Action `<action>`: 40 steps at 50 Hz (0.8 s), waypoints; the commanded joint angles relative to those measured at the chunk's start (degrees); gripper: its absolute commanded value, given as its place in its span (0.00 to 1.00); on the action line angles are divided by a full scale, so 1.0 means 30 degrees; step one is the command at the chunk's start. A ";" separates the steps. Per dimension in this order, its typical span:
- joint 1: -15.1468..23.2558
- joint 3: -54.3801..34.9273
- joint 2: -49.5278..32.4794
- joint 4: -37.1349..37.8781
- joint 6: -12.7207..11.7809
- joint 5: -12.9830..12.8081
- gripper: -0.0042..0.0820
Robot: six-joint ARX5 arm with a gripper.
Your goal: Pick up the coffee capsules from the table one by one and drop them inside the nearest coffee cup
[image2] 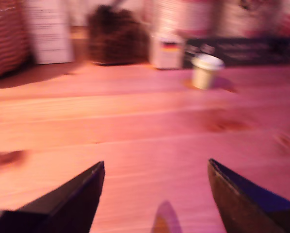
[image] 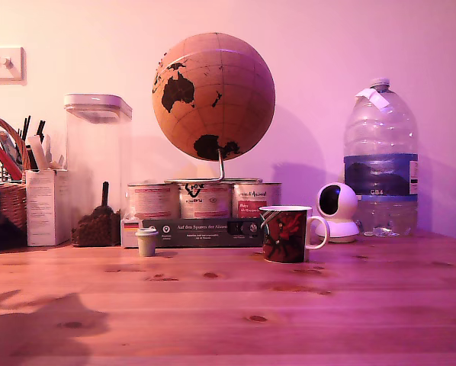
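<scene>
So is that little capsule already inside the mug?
No, the capsule stands on the table, well apart from the mug toward the exterior view's left.

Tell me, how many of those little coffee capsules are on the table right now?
1. The capsule stands upright on the table, in front of the tins, to the exterior view's left of the mug. Others could be hidden behind things.

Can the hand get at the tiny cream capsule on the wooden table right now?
Probably yes. The hand is open, and only bare light wooden table lies between it and the tiny pale cream capsule. The dark box behind stands close.
</scene>
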 commanded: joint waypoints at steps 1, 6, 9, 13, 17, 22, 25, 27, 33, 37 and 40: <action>-0.0255 0.0364 -0.0095 -0.0175 0.0386 0.0000 0.75; -0.0685 0.0721 -0.0095 -0.0707 0.0750 0.0000 0.75; -0.0918 0.0911 -0.0087 -0.0984 0.1013 0.0000 0.75; -0.1137 0.1166 0.0066 -0.1195 0.1195 0.0000 0.75; -0.1282 0.1392 0.0525 -0.1180 0.1188 0.0000 0.75; -0.1443 0.1647 0.1027 -0.1078 0.1180 -0.0007 0.75; -0.1566 0.1778 0.1129 -0.0984 0.1180 -0.0007 0.75; -0.1647 0.1858 0.1129 -0.0962 0.1180 -0.0007 0.75; -0.1792 0.2157 0.1217 -0.0976 0.1188 -0.0007 0.75; -0.1807 0.2477 0.1588 -0.0954 0.1180 -0.0007 0.75; -0.1916 0.2834 0.2193 -0.0933 0.1188 -0.0007 0.75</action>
